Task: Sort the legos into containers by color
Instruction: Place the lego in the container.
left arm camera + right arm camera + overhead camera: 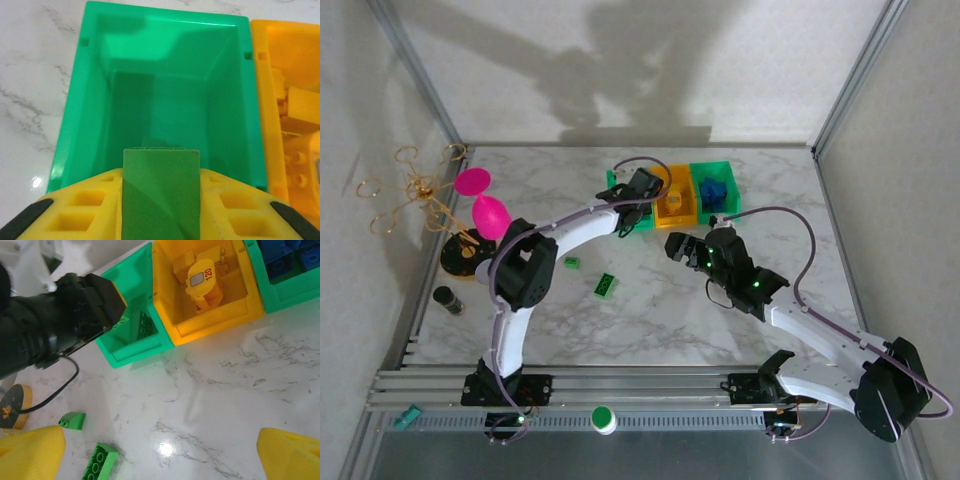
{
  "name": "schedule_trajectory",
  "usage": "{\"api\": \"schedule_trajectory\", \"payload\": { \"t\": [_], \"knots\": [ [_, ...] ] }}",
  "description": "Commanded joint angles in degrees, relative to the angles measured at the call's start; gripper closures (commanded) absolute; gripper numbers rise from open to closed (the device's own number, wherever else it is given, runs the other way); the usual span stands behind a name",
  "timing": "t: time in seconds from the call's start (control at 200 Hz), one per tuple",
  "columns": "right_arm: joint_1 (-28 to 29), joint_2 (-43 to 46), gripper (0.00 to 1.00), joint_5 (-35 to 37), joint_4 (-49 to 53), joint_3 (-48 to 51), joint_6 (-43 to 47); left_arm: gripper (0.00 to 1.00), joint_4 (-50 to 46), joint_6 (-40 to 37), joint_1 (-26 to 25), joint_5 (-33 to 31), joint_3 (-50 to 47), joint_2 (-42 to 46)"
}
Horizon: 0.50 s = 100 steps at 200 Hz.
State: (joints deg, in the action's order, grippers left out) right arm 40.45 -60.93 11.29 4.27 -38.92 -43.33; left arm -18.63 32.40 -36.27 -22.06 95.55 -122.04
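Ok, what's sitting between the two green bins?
The yellow-orange bin, with yellow bricks inside. The right wrist view shows it between the left green bin and the right green bin, touching both.

Three bins stand joined in a row. The left green bin has a dark green studded piece inside. The middle yellow-orange bin holds yellow-orange legos, and the right green bin holds blue legos. My left pincer grips a flat green brick over the left bin's near end. A green wedge and a green studded brick lie loose, near each other, on the table.
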Motion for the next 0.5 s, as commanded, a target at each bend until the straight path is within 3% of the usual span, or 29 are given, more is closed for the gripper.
{"api": "schedule_trajectory", "payload": {
  "t": [0.0,0.245,0.496],
  "knots": [
    [-0.4,1.1,0.01,-0.6,0.2,1.0,-0.7,0.67,-0.2,-2.7,1.2,0.4,3.9,-3.2],
    [-0.4,0.2,0.01,-0.6,-0.1,0.7,-0.3,0.65,-0.1,-4.9,1.9,1.4,10.1,-9.2],
    [-0.4,-0.9,0.01,-0.6,-0.1,-0.3,0.4,0.54,-1.1,-5.3,1.9,2.2,12.4,-11.6]
  ]
}}
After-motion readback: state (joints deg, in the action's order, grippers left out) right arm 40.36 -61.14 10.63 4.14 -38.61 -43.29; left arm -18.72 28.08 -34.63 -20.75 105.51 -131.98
